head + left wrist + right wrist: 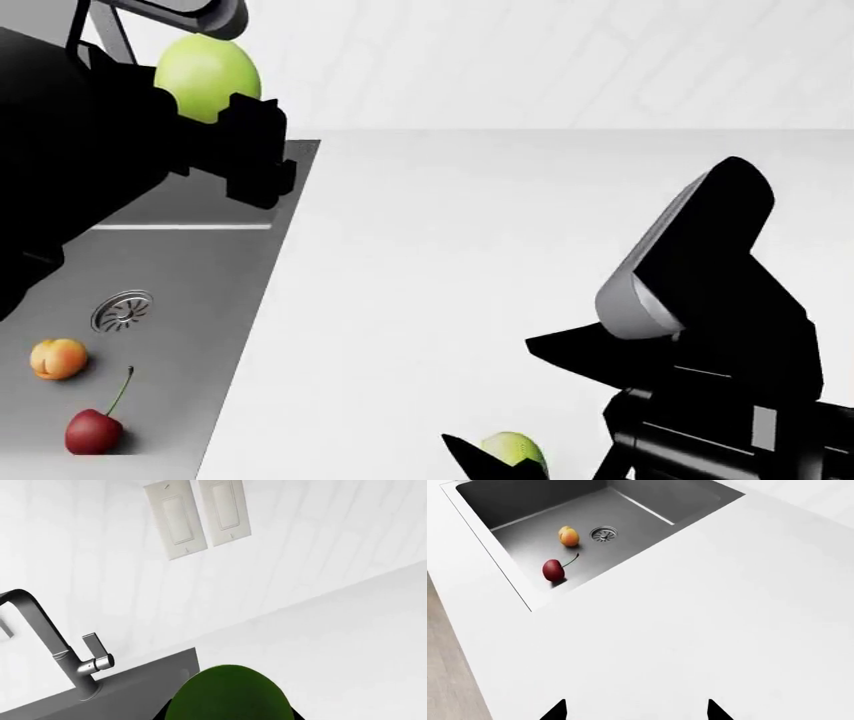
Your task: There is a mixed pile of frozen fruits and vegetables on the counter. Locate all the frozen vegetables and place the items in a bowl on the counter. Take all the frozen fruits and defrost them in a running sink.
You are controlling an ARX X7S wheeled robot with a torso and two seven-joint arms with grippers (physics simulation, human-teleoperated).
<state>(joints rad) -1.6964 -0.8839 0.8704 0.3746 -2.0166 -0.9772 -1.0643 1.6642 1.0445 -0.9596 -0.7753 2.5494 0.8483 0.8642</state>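
My left gripper [220,110] is shut on the smooth green ball [207,75], held over the far edge of the sink [200,270]. In the left wrist view that ball [228,695] fills the space between the jaws. In the basin an orange apricot-like ball [59,358] and a red cherry [94,430] lie near the drain [123,310]; the right wrist view shows the ball [568,536] and cherry [553,570] too. My right gripper [487,392] hangs open above the counter [534,230]. The leafy green sprout [514,450] sits beside its lower finger. The bowl is out of view.
A grey square-profile faucet [47,630] stands at the sink's back edge, to the left of two wall switches [197,517]. White counter [727,605] stretches right of the basin. The right arm's black body [721,350] fills the lower right of the head view.
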